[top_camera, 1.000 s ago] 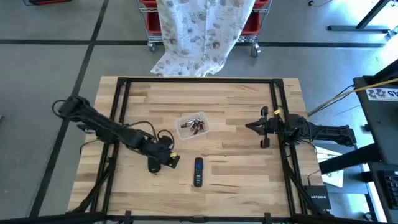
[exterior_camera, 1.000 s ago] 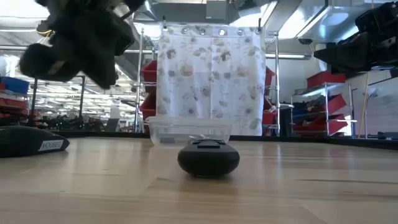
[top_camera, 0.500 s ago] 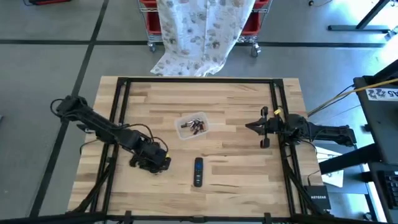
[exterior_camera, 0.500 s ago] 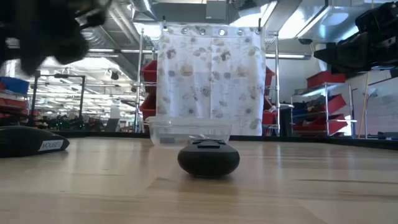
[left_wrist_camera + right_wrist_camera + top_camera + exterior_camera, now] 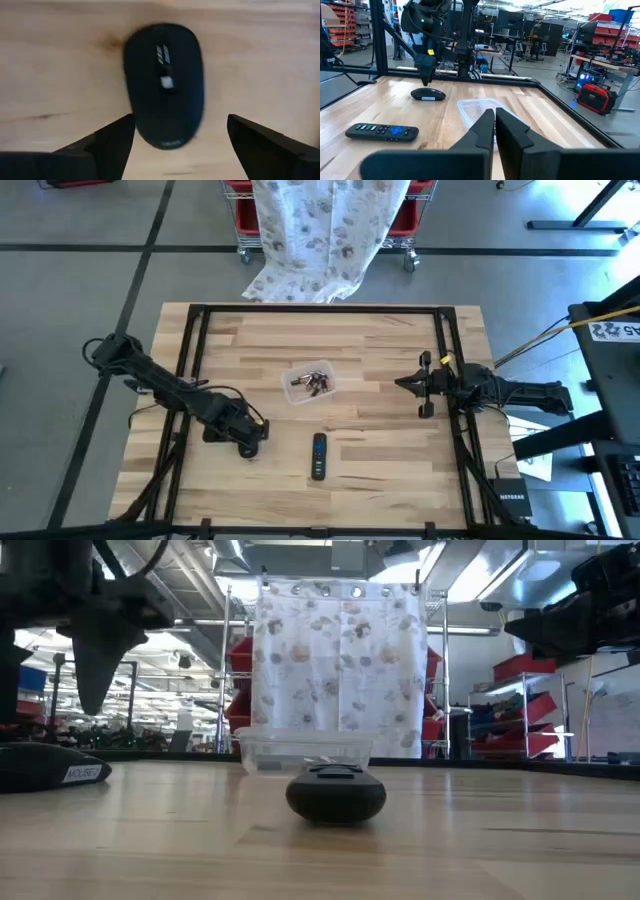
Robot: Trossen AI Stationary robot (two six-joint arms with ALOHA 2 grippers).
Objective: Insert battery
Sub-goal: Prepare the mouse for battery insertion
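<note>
High view: my left gripper (image 5: 247,442) hangs over the table's (image 5: 380,470) left front area, jaws spread, above the black mouse (image 5: 248,448). The remote (image 5: 318,456) lies at centre front; the clear tray (image 5: 309,382) holding the batteries (image 5: 315,385) sits just behind it. My right gripper (image 5: 408,383) waits at the right side.

Low view: the remote (image 5: 336,794) lies end-on before the tray (image 5: 303,750); the mouse (image 5: 52,769) rests far left.

Left wrist view: my fingers (image 5: 112,140) stand apart either side of the mouse (image 5: 165,85), not touching it.

Right wrist view: my right fingers (image 5: 512,127) are pressed together, empty.
</note>
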